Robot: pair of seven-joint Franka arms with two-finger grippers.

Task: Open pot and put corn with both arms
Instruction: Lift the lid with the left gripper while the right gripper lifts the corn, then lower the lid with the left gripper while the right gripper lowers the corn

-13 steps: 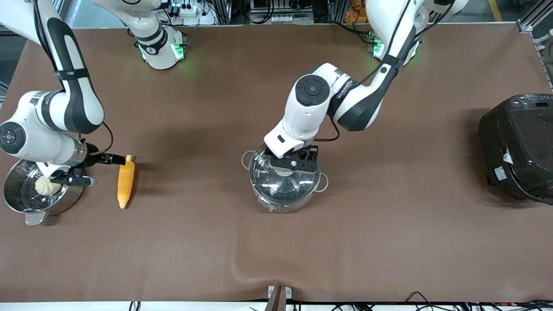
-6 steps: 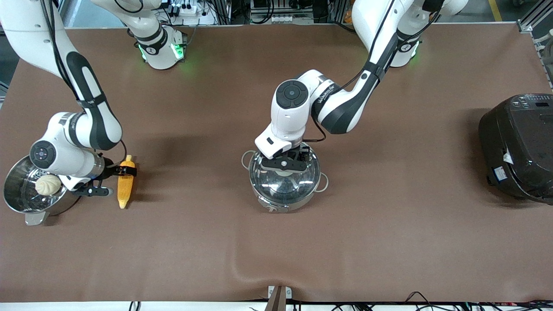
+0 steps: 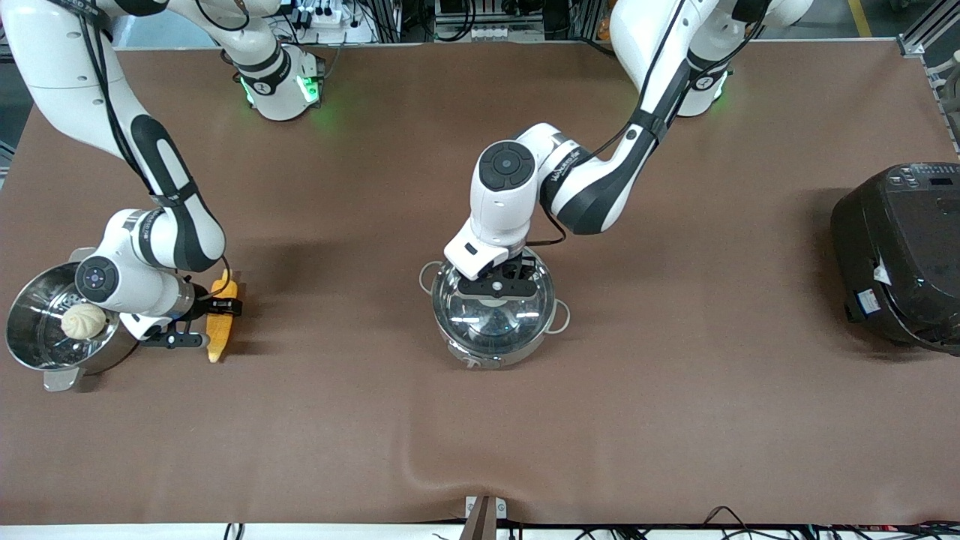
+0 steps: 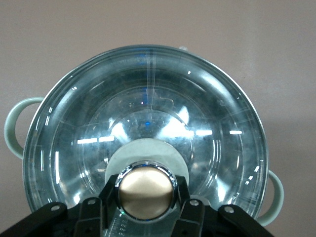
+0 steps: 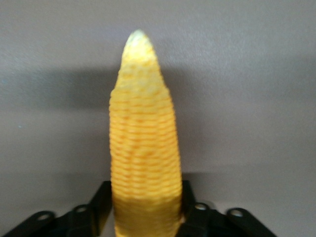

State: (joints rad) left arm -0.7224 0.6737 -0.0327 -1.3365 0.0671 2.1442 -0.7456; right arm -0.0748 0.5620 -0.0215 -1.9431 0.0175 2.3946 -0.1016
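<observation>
Since the earlier frame, right gripper (image 3: 212, 324) has lowered astride corn (image 3: 221, 319), fingers each side, beside steamer (image 3: 30, 356) holding bun (image 3: 83, 320). Left gripper (image 3: 501, 286) straddles knob (image 4: 145, 192) of lidded pot (image 3: 495, 352) mid-table; grip unconfirmed.

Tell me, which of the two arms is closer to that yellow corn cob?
The right one. Its right end effector straddles the thick end of the corn, fingers either side. The left end effector is at the knob on the pot, away toward the table's middle.
</observation>
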